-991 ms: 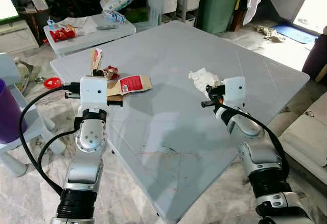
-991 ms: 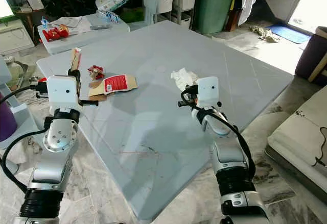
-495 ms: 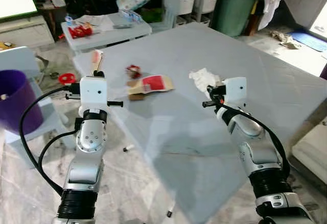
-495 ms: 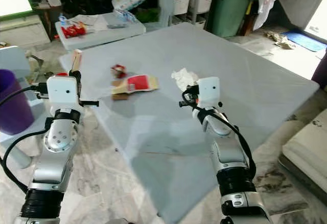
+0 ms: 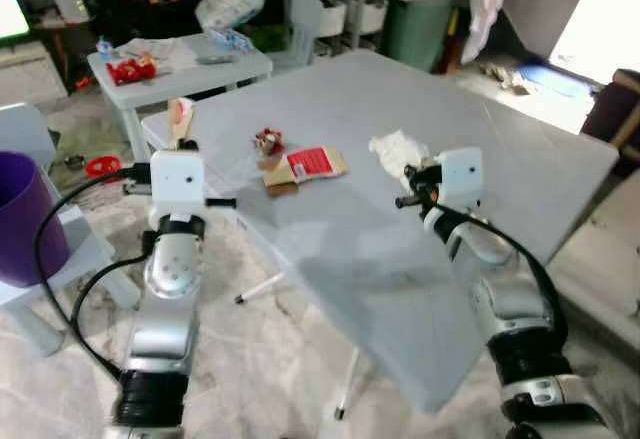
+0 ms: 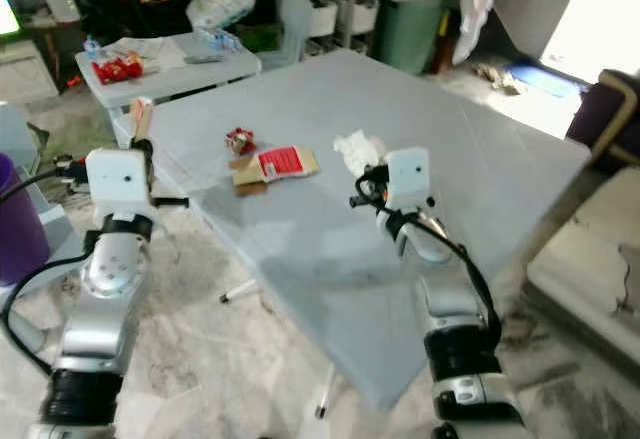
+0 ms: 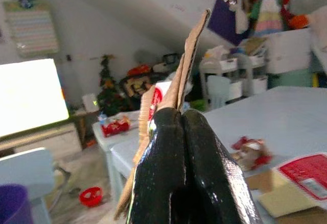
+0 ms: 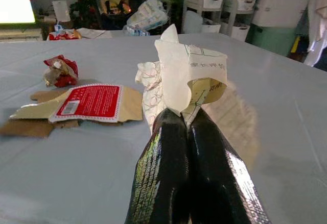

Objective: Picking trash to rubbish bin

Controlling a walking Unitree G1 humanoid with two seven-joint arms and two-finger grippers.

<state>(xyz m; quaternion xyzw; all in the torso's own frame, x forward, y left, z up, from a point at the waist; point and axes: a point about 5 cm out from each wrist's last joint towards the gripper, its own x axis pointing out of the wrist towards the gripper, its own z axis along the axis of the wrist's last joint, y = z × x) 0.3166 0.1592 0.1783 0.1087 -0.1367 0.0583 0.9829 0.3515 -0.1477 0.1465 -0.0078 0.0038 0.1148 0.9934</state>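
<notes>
Both grippers hold trash beside the grey counter.

The left gripper (image 7: 181, 147) is pinched shut on a cardboard strip (image 7: 186, 66), held off the counter's (image 5: 480, 149) corner, with the purple bin (image 5: 18, 221) near on a light-blue chair. The right gripper (image 8: 185, 147) clamps a crumpled paper (image 8: 186, 76) above the counter. A flattened red-labelled box (image 5: 305, 164) and a red wrapper (image 5: 267, 141) lie on the counter.
</notes>
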